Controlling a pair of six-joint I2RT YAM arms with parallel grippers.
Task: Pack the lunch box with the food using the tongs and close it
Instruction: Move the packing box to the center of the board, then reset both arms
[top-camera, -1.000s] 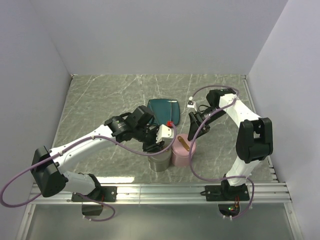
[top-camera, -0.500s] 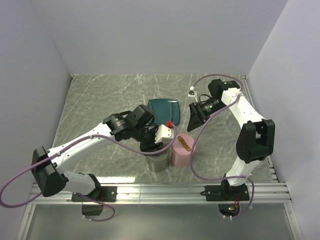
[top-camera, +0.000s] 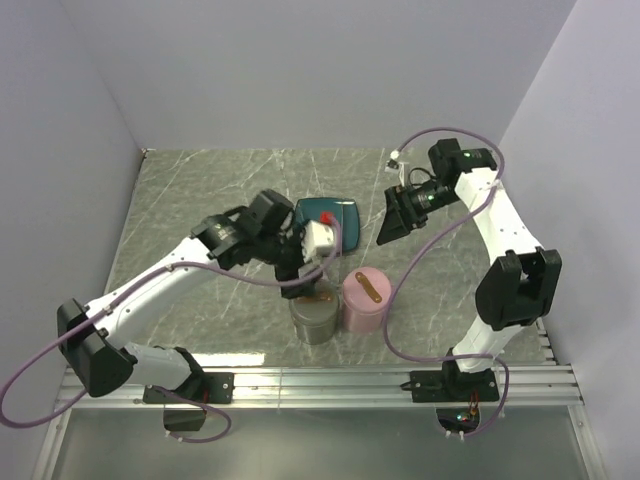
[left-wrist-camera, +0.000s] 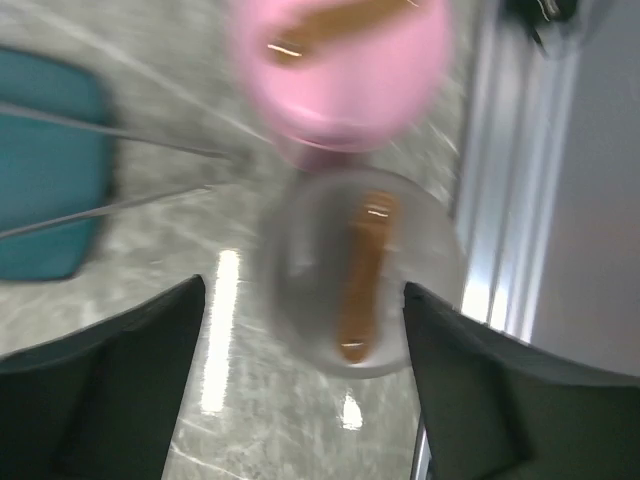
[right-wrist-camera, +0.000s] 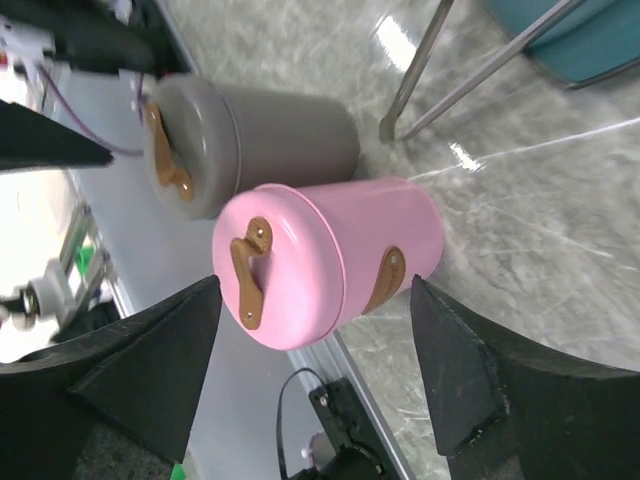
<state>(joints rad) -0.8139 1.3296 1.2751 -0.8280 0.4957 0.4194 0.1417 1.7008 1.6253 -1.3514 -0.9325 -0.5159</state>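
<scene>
Right, on the overhead feed I see the desk (top-camera: 200, 200) hemmed in by a left wall (top-camera: 60, 150), a back wall (top-camera: 320, 70) and a right wall (top-camera: 575, 150), with a metal rail (top-camera: 320, 380) along its near edge. Taking the teal plate (top-camera: 348, 212) as my marker, the widest bare stretch lies on the left arm's side of it and on toward the back wall. The strip between the plate and the right wall is narrower.

The left arm (top-camera: 170, 280) reaches diagonally from its base to the plate's near left corner. Its left claw (left-wrist-camera: 304, 284) hangs spread wide and empty over the grey lunch box (top-camera: 315, 320), which stands nearer the rail than the plate. The right arm (top-camera: 500, 230) is folded high by the right wall. Its right claw (right-wrist-camera: 315, 281) hovers off the plate's right edge, gaping wide with nothing in it.

The pink lunch box (top-camera: 365, 300) stands just beside the grey one, also nearer the rail than the plate; I cannot tell whether they touch. Both have their lids on, each with a brown handle. The tongs (right-wrist-camera: 417, 62) lie with their thin arms over the plate and the joined end on the desk near the grey box. No food sits on the plate.
</scene>
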